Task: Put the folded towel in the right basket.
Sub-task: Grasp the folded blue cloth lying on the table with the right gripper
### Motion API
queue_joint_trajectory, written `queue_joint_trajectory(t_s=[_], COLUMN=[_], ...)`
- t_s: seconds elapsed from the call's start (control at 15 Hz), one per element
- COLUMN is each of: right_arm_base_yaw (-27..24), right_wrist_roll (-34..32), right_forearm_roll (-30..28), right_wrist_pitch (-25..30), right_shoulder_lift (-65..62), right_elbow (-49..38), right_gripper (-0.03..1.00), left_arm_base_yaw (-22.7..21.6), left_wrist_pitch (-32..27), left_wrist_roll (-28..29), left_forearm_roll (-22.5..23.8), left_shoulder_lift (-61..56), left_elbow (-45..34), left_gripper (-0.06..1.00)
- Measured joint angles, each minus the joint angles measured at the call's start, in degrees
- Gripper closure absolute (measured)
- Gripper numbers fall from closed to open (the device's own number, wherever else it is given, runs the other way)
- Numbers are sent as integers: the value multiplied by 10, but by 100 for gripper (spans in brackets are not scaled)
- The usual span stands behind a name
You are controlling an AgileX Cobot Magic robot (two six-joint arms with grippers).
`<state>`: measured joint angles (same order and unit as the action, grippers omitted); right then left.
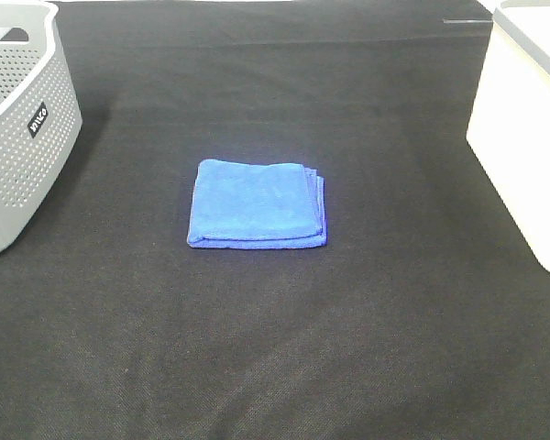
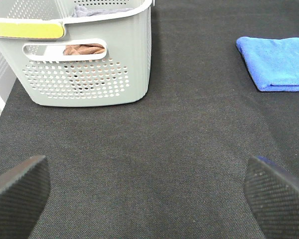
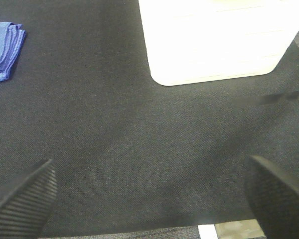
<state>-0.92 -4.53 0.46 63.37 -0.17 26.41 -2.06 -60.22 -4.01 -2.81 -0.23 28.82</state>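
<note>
A folded blue towel [image 1: 257,203] lies flat in the middle of the black table. It also shows in the left wrist view [image 2: 277,62] and at the edge of the right wrist view [image 3: 4,50]. The right basket [image 1: 527,128] is white and stands at the table's right edge; it also shows in the right wrist view [image 3: 219,37]. My left gripper [image 2: 147,191] is open and empty, well short of the towel. My right gripper [image 3: 149,196] is open and empty, over bare table near the white basket. Neither arm shows in the exterior high view.
A grey perforated basket [image 1: 18,128] stands at the left edge; in the left wrist view [image 2: 84,55] it holds brownish cloth. The black table covering [image 1: 275,348] spreads around the towel. The table's edge shows in the right wrist view [image 3: 209,230].
</note>
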Motion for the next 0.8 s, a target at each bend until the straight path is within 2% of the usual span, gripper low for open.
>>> queue_joint_trajectory(t_s=[0.8], right_arm_base_yaw=[0], right_wrist_roll=[0], right_forearm_roll=[0], right_wrist_pitch=[0], right_shoulder_lift=[0], right_elbow=[0], right_gripper=[-1], left_arm_base_yaw=[0], left_wrist_pitch=[0], left_wrist_roll=[0], left_forearm_roll=[0], left_shoulder_lift=[0], left_elbow=[0], left_gripper=[-5])
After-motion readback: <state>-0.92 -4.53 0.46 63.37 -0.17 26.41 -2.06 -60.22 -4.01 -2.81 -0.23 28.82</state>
